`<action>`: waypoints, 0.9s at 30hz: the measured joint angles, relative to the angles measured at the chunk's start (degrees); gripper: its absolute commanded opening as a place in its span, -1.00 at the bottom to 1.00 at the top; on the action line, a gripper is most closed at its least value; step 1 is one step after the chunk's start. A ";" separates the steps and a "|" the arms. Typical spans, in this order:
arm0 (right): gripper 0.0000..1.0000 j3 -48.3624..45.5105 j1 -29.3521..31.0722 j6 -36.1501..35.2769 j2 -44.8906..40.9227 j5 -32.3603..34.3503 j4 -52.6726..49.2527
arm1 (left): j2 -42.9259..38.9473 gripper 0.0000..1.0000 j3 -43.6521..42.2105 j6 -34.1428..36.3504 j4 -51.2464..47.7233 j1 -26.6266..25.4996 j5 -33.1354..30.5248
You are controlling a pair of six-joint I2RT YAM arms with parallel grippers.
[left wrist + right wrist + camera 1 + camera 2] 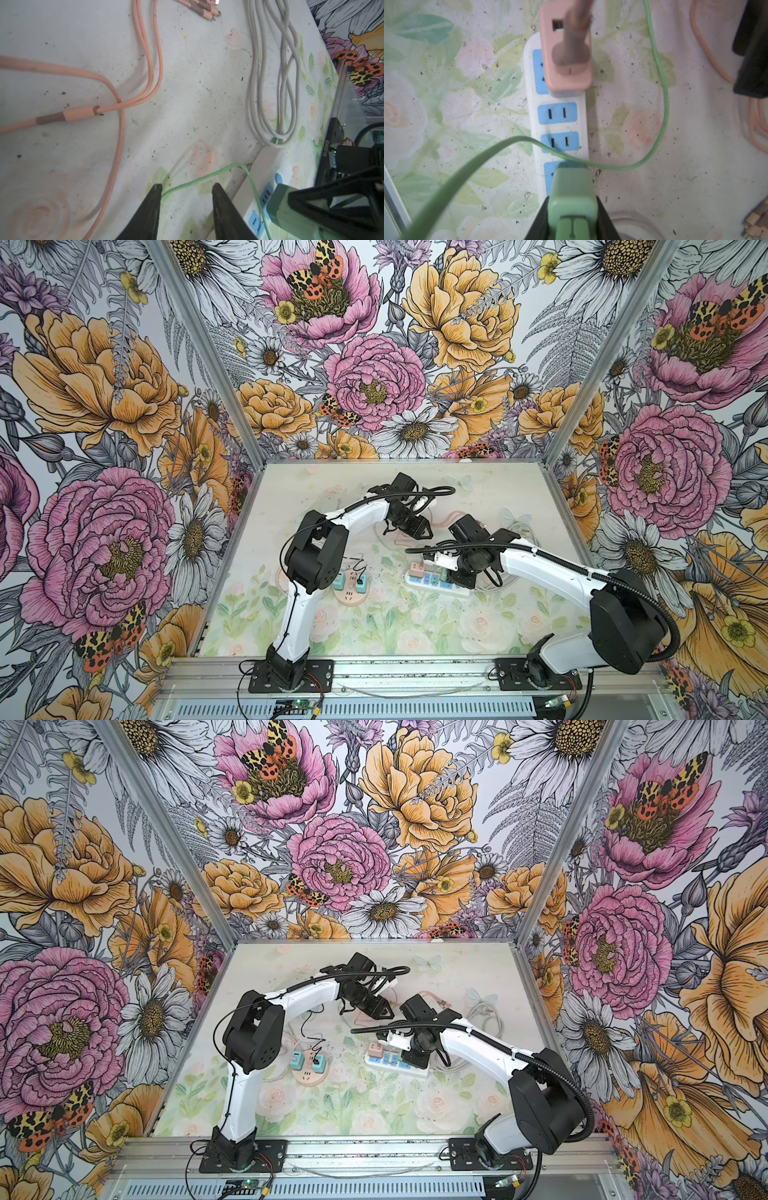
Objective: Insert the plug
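Between your right jaws, the plug (572, 199) is smooth, matt green plastic. Just ahead of them, the power strip (559, 127) is smooth white plastic with blue faces. Ahead of your left jaws, the table (187, 83) looks scuffed and speckled; the peach cable (79, 113) looks matt and rubbery.

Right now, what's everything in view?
power strip: 1, white with blue sockets, mid-table
pink adapter: 1, pink, plugged into strip's end
green plug: 1, green, over strip's opposite end
green cable: 1, green, looped beside strip
round socket: 1, pink, left of strip
teal plugs: 2, teal, in round socket
charging cable: 1, salmon, behind strip
grey cable: 1, grey, coiled behind strip
left gripper: 1, black, open, empty
right gripper: 1, black, shut on green plug
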 measured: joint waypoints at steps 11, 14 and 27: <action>-1.00 0.00 0.00 0.00 0.04 0.15 0.02 | -12.83 -0.09 -5.40 -3.15 -3.06 3.80 -11.30; -1.00 0.00 0.00 -0.04 0.04 0.37 0.02 | -16.90 -0.06 -9.86 -5.51 -2.27 4.57 -14.16; -1.00 0.17 0.00 -0.17 0.11 0.74 -0.13 | -23.52 0.00 -12.15 -7.19 2.56 4.66 -8.50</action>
